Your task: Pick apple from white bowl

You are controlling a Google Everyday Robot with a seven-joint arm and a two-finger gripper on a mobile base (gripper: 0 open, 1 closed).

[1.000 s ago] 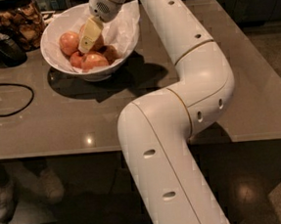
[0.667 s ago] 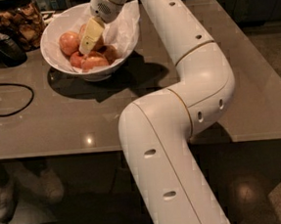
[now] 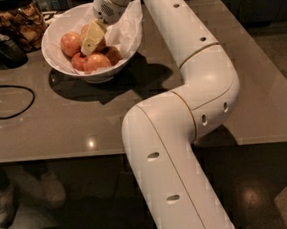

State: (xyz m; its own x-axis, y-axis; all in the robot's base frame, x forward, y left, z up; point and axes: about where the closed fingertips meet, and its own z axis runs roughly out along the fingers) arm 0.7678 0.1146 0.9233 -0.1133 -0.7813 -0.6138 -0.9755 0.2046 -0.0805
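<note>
Inside the white bowl (image 3: 51, 36), the gripper (image 3: 90, 39) is seen low among the other apples, just above the apple (image 3: 98, 63) at the near side. Its grip cannot be told. The apple is apparently not yet lifted, so grasping and raising are left.

Wide round white bowl (image 3: 64, 69), lined with crumpled white paper (image 3: 126, 27). Round apples (image 3: 97, 63): pinkish-red with paler yellow patches; one smaller apple (image 3: 112, 53) is darker red. Gripper (image 3: 90, 38): pale cream-yellow, inside the bowl among the apples. Smooth robot arm (image 3: 201, 81): glossy white, with thin gold lines at the joints. Surface (image 3: 84, 121): plain grey-brown. Looped cable (image 3: 8, 114): black. Glass jar (image 3: 17, 19): brown contents.
</note>
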